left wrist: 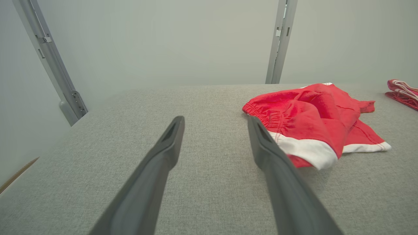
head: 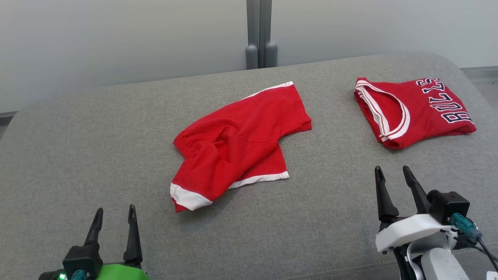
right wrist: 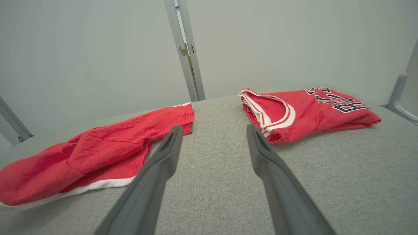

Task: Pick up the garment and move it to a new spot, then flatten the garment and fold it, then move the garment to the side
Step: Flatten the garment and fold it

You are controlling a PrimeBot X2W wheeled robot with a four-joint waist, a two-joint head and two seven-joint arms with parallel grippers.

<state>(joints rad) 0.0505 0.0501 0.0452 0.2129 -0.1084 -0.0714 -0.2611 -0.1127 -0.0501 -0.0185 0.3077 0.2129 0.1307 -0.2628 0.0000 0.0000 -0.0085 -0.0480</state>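
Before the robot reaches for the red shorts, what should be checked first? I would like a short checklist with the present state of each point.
1. Left gripper open, holding nothing: ok.
2. Right gripper open, holding nothing: ok.
3. Red shorts uncovered, nothing lying on them: ok.
4. Shorts lying flat: not ok; they are crumpled, one leg folded over the other.
5. Folded jersey apart from the shorts: ok.
6. Bare grey surface to the left of the shorts for a new spot: ok.
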